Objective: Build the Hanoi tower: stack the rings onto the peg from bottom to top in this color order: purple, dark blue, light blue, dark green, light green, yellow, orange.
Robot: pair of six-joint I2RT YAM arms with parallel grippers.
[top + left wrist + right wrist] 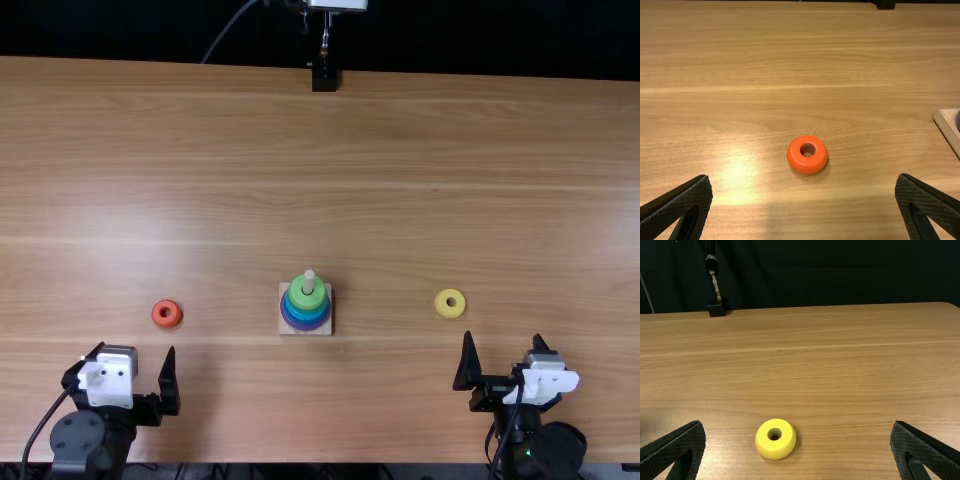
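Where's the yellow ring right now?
In the top view, the yellow ring lies flat on the table, right of the peg and just beyond the right arm's open fingers.

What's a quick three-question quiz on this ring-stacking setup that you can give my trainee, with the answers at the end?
1. True or false: the yellow ring lies on the table, off the peg.
2. Multiple choice: which of these is nearest the left end effector in the top view?
A. The yellow ring
B. The peg
C. The orange ring
3. Fill in the blank: the lowest ring of the stack on the wooden base is ____.

Key: 1. True. 2. C. 3. Purple.
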